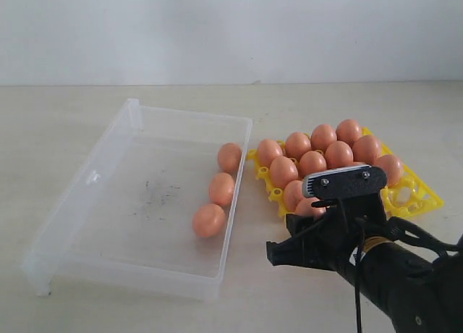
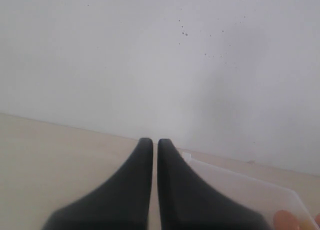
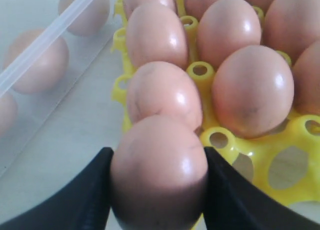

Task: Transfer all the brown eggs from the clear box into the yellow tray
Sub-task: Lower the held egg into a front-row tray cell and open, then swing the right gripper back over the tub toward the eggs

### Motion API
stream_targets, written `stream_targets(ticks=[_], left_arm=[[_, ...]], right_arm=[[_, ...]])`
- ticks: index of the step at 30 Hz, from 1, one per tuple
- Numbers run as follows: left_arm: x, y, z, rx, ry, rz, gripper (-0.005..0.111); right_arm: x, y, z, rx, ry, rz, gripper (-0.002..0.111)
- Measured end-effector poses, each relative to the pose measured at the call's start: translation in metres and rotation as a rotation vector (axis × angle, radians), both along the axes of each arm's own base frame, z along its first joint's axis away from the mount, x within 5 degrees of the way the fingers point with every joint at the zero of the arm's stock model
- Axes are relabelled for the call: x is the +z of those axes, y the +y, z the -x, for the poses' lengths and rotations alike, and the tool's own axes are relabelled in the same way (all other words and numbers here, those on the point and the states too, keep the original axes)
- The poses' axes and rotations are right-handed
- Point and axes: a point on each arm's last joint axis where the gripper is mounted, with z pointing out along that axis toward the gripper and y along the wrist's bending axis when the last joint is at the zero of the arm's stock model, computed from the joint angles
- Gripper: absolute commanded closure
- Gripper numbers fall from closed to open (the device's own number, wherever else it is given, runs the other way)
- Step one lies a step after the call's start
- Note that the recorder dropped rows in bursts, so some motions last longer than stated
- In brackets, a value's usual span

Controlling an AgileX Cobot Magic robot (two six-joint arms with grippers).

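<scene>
An egg is clamped by its sides between the right tool's half-spread jaws, at the tray's near corner beside the box, likely bound for the cup there. Three eggs lie along the box's tray-side wall. The right arm reaches low and forward over the counter. The left tool, jaws together and empty, points at the wall.

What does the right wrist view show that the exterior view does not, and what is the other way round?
Only the right wrist view: the right gripper with its jaws on both sides of one brown egg. Only the exterior view: the whole clear box and the dark smudges on its floor. Both: the yellow tray, partly filled, and the three eggs left in the box.
</scene>
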Motion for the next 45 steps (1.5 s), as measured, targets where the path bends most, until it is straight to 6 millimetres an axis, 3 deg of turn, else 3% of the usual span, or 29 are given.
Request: stream_targets(ticks=[9, 11, 14, 15, 16, 24, 28, 29, 30, 31, 33, 37, 40, 42, 45], left_arm=[[0.000, 0.000, 0.000, 0.000, 0.000, 0.000, 0.103], [0.000, 0.000, 0.000, 0.000, 0.000, 0.000, 0.103], [0.000, 0.000, 0.000, 0.000, 0.000, 0.000, 0.103], [0.000, 0.000, 0.000, 0.000, 0.000, 0.000, 0.103], [0.000, 0.000, 0.000, 0.000, 0.000, 0.000, 0.103], [0.000, 0.000, 0.000, 0.000, 0.000, 0.000, 0.103], [0.000, 0.000, 0.000, 0.000, 0.000, 0.000, 0.103], [0.000, 0.000, 0.000, 0.000, 0.000, 0.000, 0.103], [0.000, 0.000, 0.000, 0.000, 0.000, 0.000, 0.103], [0.000, 0.000, 0.000, 0.000, 0.000, 0.000, 0.103], [0.000, 0.000, 0.000, 0.000, 0.000, 0.000, 0.103], [0.000, 0.000, 0.000, 0.000, 0.000, 0.000, 0.103], [0.000, 0.000, 0.000, 0.000, 0.000, 0.000, 0.103], [0.000, 0.000, 0.000, 0.000, 0.000, 0.000, 0.103], [0.000, 0.000, 0.000, 0.000, 0.000, 0.000, 0.103]], right_arm=[[0.000, -0.004, 0.002, 0.044, -0.048, 0.068, 0.108], [-0.001, -0.004, 0.003, 0.044, -0.042, 0.067, 0.098], [-0.001, -0.004, 0.003, 0.035, -0.029, 0.049, 0.060], [-0.001, -0.004, 0.003, 0.034, -0.026, 0.045, 0.050], [-0.001, -0.004, 0.003, 0.035, -0.024, 0.044, 0.047], [0.002, -0.006, 0.001, 0.004, -0.048, 0.045, 0.048], [0.027, -0.006, -0.001, 0.000, -0.146, -0.019, 0.049], [0.040, -0.007, 0.001, 0.004, -0.174, -0.056, 0.052], [0.046, -0.007, 0.002, 0.009, -0.175, -0.075, 0.069], [0.056, -0.008, 0.007, 0.029, -0.143, -0.095, 0.078], [0.056, -0.008, 0.014, 0.062, -0.053, -0.090, 0.105], [0.046, -0.008, 0.028, 0.123, 0.152, -0.044, 0.108], [0.050, -0.004, 0.028, 0.161, 0.105, -0.042, 0.108], [0.059, 0.010, 0.032, 0.282, 0.024, -0.063, 0.108], [0.076, 0.035, 0.029, 0.411, 0.044, -0.067, 0.108]])
